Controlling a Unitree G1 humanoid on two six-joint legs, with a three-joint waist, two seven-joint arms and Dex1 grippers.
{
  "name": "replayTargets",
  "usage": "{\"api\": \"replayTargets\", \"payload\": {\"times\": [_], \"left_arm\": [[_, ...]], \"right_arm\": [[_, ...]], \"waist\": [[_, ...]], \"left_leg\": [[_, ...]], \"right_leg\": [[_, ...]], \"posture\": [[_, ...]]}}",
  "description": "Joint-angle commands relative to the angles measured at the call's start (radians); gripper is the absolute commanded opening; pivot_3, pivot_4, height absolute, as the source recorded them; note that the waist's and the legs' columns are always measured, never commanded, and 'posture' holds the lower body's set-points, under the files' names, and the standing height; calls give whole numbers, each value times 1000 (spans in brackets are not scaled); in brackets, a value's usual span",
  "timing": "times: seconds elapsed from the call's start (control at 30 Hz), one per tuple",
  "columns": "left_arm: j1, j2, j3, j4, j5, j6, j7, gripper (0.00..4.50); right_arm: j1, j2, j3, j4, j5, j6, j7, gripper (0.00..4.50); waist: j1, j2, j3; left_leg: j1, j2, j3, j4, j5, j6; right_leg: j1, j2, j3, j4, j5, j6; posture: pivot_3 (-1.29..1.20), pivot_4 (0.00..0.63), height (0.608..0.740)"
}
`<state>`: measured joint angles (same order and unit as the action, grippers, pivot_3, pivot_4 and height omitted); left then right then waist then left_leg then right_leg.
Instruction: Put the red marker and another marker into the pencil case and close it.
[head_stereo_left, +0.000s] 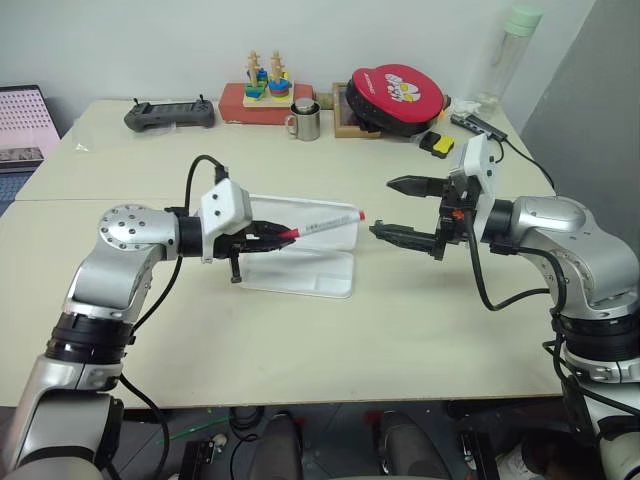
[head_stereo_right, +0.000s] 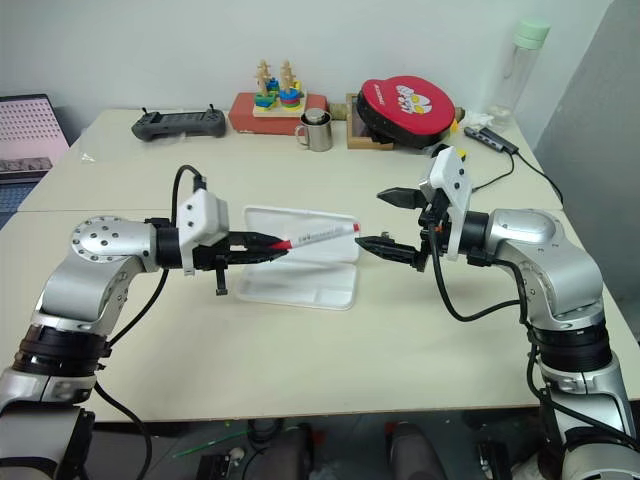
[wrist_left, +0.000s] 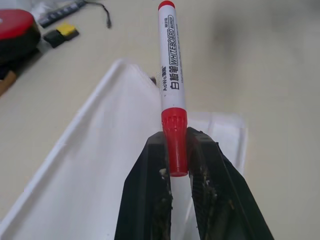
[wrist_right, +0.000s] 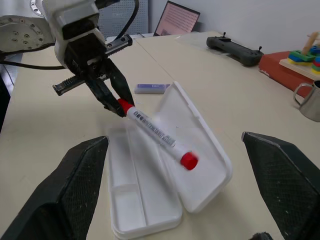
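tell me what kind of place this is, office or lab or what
Probably a robotics lab or test room with office desks: a handheld controller lies on the cream table, practice props such as a stacking toy and steel mug line the far edge, and a laptop sits nearby.

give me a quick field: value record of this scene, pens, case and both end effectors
red marker: held by its cap end, lifted above the case
left end effector: shut on the red marker
right end effector: open, holding nothing, beside the case
pencil case: open on the table, lid raised, tray holds nothing
purple highlighter: lying on the table left of the case
task status: neither marker in the case yet
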<state>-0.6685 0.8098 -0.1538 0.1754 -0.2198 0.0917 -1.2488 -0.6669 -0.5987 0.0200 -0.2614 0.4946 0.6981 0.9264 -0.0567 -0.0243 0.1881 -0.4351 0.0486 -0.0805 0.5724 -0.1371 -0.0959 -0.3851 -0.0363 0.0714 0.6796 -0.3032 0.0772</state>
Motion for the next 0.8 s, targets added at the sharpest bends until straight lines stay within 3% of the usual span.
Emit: {"api": "replayTargets", "payload": {"times": [0.03,0.23,0.67,0.73,0.8], "left_arm": [[-101,-34,-65,167,86,-179,-92,215],[-205,-63,-108,411,169,-331,-157,215],[-229,-75,-116,510,243,-373,-185,215],[-219,-78,-97,487,220,-340,-192,922],[-209,-85,-77,457,188,-302,-204,1250]], "right_arm": [[18,-3,-24,-80,20,4,-38,4500],[57,-9,-28,-140,32,35,-76,4500],[96,-10,-17,-184,52,58,-126,4500],[89,-9,-11,-175,51,53,-125,4500],[84,-7,-7,-170,50,51,-122,4500]], "waist": [[2,0,0],[1,0,0],[1,0,0],[1,0,0],[1,0,0]], "left_leg": [[0,0,0,0,0,0],[-4,0,0,0,0,0],[-4,0,-1,1,0,0],[-4,0,-1,1,0,0],[-4,0,-1,1,0,0]], "right_leg": [[0,0,0,0,0,0],[-3,0,0,0,0,-1],[-3,0,-1,1,1,-3],[-3,0,-1,1,1,-3],[-3,0,-1,1,1,-3]], "posture": [[0,150,740],[0,150,740],[0,150,740],[0,150,740],[0,150,740]]}}
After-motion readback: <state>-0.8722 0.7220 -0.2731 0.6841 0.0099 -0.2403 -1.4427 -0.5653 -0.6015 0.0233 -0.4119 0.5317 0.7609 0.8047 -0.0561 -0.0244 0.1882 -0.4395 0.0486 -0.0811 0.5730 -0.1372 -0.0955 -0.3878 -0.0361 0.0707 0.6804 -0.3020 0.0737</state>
